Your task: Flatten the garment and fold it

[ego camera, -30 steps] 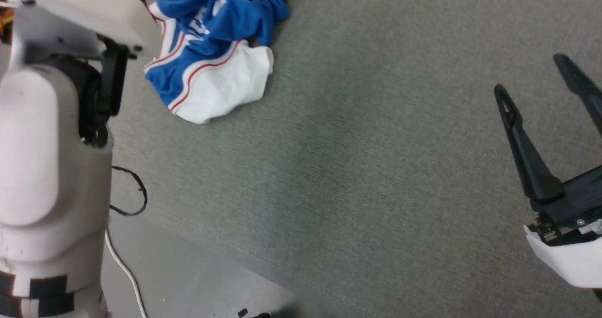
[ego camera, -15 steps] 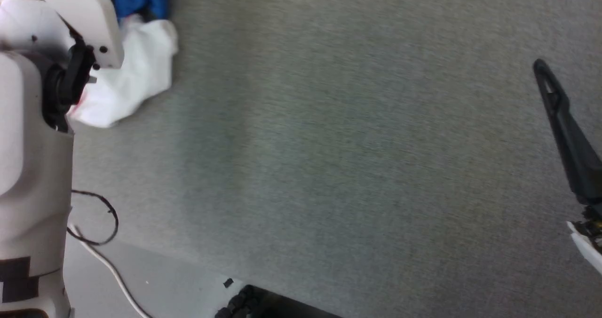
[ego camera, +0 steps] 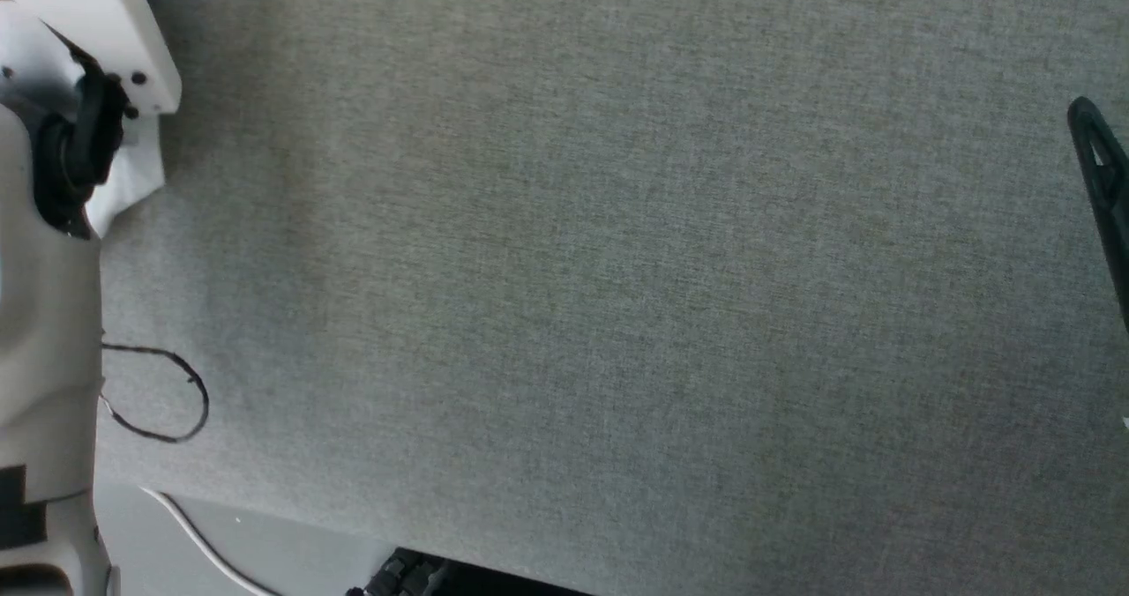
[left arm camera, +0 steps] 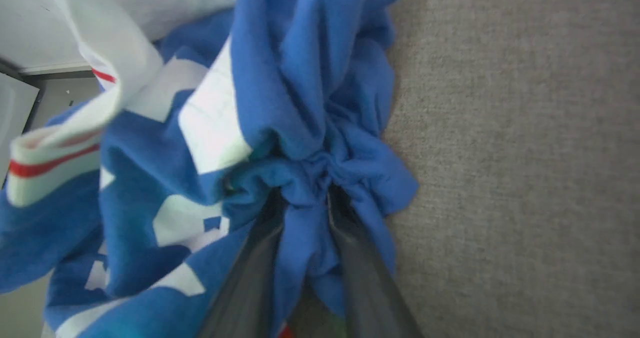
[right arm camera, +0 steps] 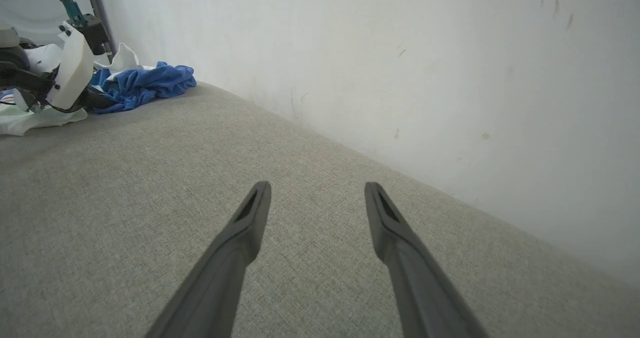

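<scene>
The garment (left arm camera: 300,78), a crumpled royal-blue jersey with white patches and red stripe trim, lies bunched on the grey surface. My left gripper (left arm camera: 305,198) is shut on a gathered fold of its blue cloth, and creases radiate from the pinch. In the head view a white corner of the garment (ego camera: 132,182) peeks out behind my left arm (ego camera: 44,270). From the right wrist view the garment (right arm camera: 145,85) lies far off at the upper left, beside my left arm (right arm camera: 65,73). My right gripper (right arm camera: 317,190) hovers open over bare surface, nothing between its fingers (ego camera: 1098,164).
A grey fabric surface (ego camera: 573,270) spreads wide between the arms. A white wall (right arm camera: 400,53) bounds it on the far side. At the near left edge lie a black cable loop (ego camera: 168,393) and a white cable (ego camera: 194,534) on a lower grey ledge.
The head camera has swung, so the whole picture shifted left. The garment now sits almost out of frame at the left edge, and the right gripper's finger at the right edge.
</scene>
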